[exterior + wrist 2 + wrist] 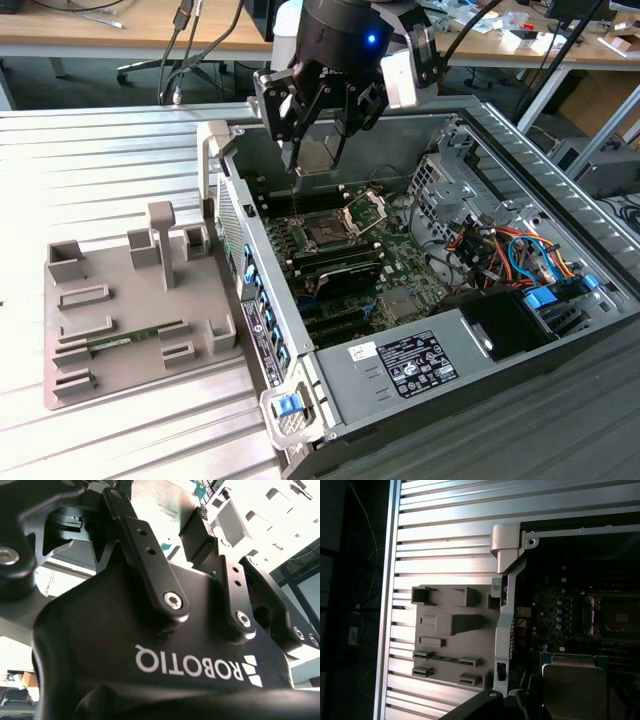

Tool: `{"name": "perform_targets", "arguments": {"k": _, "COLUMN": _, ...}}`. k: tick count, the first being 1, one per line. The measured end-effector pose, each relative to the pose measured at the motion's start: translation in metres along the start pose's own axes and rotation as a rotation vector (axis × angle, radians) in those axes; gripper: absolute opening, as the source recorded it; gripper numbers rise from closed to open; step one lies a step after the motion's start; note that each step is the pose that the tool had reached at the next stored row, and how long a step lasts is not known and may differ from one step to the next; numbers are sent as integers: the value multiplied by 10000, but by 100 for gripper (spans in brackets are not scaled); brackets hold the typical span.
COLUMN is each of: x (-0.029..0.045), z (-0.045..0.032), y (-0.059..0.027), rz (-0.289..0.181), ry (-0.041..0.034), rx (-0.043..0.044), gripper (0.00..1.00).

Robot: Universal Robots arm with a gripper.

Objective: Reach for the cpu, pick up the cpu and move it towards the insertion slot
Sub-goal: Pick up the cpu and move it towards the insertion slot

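your arm's hanging over the open computer case [560,330] | gripper [315,160] pinching the cpu [574,687] | slot [327,233] just below it

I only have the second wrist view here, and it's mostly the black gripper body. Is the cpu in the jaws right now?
Observer: Yes. In the exterior view the gripper has its jaws closed on the cpu, held above the motherboard.
Operator: Where is the insertion slot from there?
Observer: In the exterior view the insertion slot lies lower in the picture than the cpu, and the two are clearly apart.
Operator: Is the slot's bracket open?
Observer: Its hinged bracket stands raised on the exterior view's right of the slot, so the dark socket is uncovered.
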State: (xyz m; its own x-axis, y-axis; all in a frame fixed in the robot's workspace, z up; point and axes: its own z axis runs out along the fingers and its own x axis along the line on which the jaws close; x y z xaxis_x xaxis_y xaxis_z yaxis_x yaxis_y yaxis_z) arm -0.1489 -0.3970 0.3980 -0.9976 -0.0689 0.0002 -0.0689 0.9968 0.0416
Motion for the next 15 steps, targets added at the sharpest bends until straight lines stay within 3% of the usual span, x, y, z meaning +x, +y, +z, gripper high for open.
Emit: {"name": "perform_targets", "arguments": {"k": 15, "x": -134, "z": -1, "y": -9, "rz": 0, "ry": 1, "rx": 1, "gripper": 55}}
